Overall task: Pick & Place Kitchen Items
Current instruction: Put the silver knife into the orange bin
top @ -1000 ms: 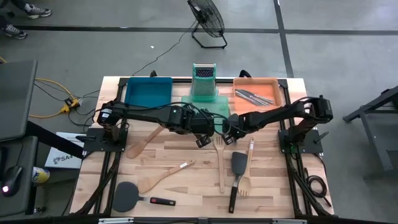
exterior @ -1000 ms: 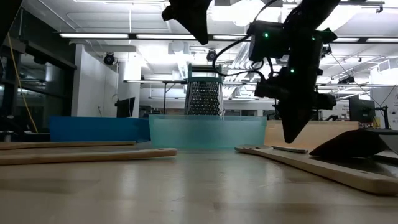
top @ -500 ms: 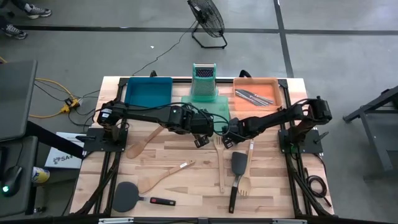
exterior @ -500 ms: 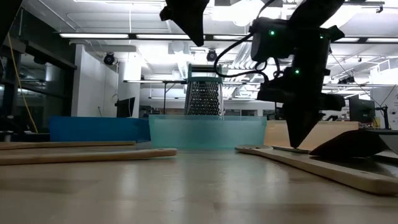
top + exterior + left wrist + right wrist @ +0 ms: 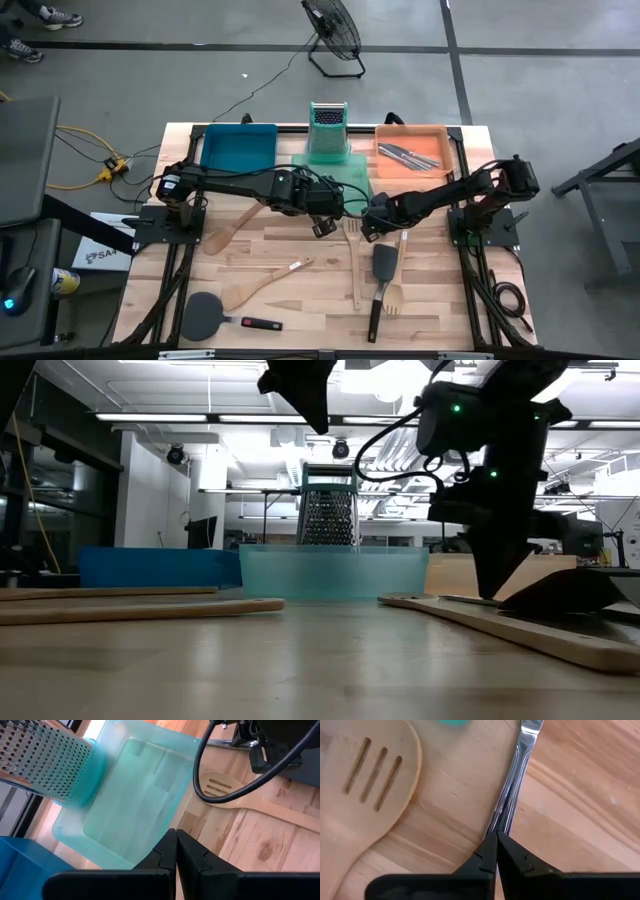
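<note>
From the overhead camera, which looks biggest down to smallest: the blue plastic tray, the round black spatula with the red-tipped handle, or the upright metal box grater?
Largest to smallest in the high view:
1. Blue plastic tray
2. Round black spatula with the red-tipped handle
3. Upright metal box grater, though seen from above it shows mostly its top, so it looks smaller than it may be.

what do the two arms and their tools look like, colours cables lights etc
Both arms are black, built of slim jointed links. Loose black cables loop along the left arm and the right arm. In the low view, small green lights glow on one wrist. The left tool and right tool each have two flat, matte black fingers with angular, notched tips.
</note>
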Robot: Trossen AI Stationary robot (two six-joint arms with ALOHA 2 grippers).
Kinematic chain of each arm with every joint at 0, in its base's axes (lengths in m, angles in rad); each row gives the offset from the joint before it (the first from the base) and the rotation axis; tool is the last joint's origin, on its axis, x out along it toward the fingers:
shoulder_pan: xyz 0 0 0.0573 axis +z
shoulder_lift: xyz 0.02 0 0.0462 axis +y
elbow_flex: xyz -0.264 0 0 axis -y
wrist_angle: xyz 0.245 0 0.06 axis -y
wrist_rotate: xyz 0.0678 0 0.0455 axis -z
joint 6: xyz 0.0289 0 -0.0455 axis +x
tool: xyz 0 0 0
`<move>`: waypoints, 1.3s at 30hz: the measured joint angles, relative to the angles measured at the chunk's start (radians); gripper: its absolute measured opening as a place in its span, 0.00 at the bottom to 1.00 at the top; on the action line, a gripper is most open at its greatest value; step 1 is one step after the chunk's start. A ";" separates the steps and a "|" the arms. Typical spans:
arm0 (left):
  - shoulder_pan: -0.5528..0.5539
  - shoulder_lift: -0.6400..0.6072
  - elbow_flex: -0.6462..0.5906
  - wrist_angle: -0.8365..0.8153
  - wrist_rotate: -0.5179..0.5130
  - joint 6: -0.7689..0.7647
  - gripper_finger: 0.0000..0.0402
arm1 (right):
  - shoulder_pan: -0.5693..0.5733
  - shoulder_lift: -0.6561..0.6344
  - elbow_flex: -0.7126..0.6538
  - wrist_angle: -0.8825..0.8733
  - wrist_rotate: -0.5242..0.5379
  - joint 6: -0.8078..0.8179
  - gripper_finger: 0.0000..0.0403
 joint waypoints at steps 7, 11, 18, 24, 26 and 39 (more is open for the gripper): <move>0.000 0.000 0.000 0.000 0.001 0.000 0.00 | 0.012 0.000 0.000 -0.056 -0.028 0.006 0.01; 0.000 0.000 0.000 0.000 0.001 0.000 0.00 | 0.046 0.000 0.000 -0.089 -0.031 0.017 0.01; 0.000 0.000 0.000 0.000 0.004 0.000 0.00 | 0.102 0.002 -0.001 -0.169 -0.041 0.052 0.01; 0.000 0.000 0.000 0.000 0.005 -0.001 0.00 | 0.156 0.003 -0.003 -0.212 -0.061 0.099 0.01; 0.000 0.000 0.000 0.000 0.005 -0.001 0.00 | 0.181 0.003 -0.004 -0.219 -0.072 0.123 0.01; 0.000 0.000 0.000 0.000 0.014 -0.001 0.00 | 0.327 -0.005 -0.004 -0.185 -0.145 0.306 0.01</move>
